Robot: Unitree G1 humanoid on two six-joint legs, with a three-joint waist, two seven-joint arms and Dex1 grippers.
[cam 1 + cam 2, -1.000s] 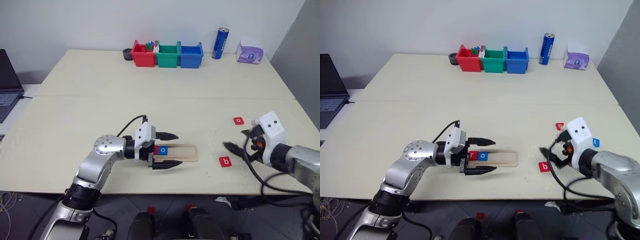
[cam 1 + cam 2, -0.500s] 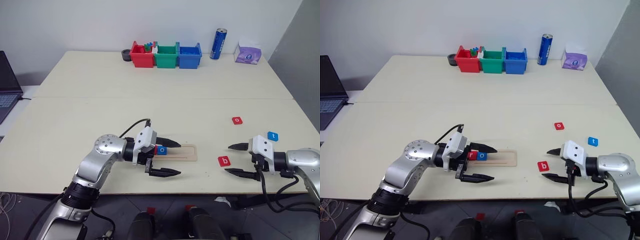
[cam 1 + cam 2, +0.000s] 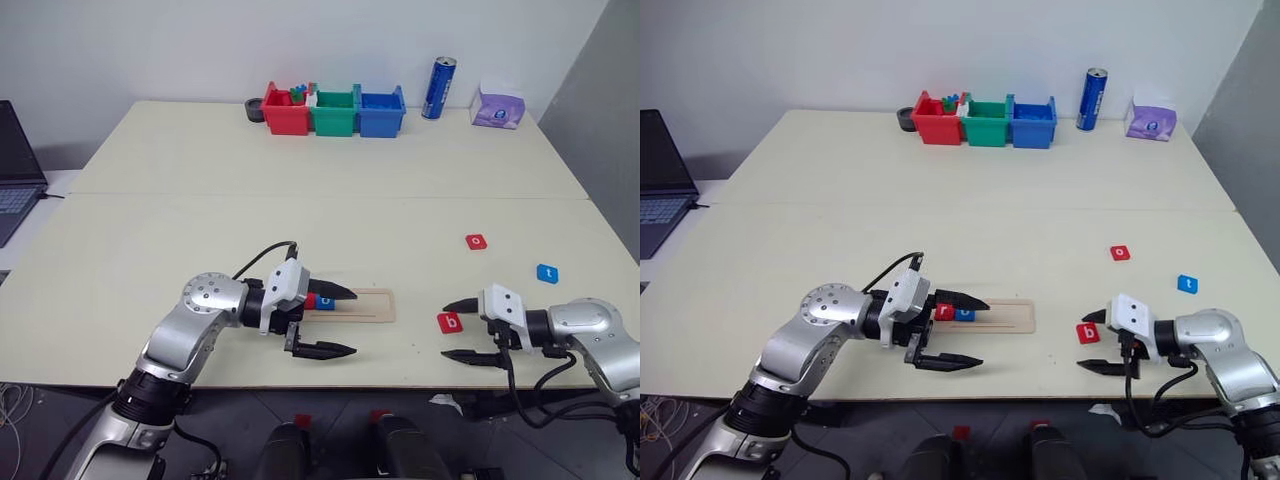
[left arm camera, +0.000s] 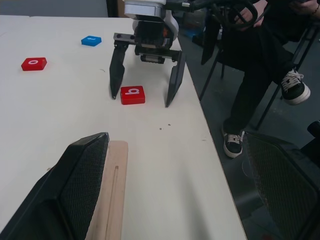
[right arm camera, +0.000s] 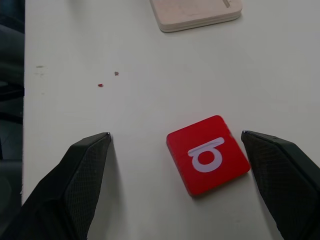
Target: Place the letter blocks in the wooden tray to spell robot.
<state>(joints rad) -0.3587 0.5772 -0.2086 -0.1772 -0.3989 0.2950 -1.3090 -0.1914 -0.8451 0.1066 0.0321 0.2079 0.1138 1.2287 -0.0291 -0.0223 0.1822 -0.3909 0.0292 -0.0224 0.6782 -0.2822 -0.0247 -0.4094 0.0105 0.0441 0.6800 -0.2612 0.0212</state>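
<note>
Tiles r and o sit in my wooden tray point(image 3: 1000, 316); right end effector point(image 3: 1092, 342), spread wide, straddles red b point(image 3: 1088, 333); o, t remain.

Along the table's point(image 3: 200, 220) far edge we see red point(image 3: 283, 110), green point(image 3: 334, 112) and blue bins point(image 3: 381, 112), a dark round holder point(image 3: 254, 108), a blue can point(image 3: 440, 87) and purple tissues point(image 3: 498, 104); a laptop point(image 3: 18, 165) sits left.

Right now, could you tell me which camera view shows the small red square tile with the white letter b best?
The right wrist view: the red b tile lies large between the open right gripper's fingers, letter clear. The left wrist view shows it smaller between those fingers; the head views show it small, beside the right gripper.
</note>
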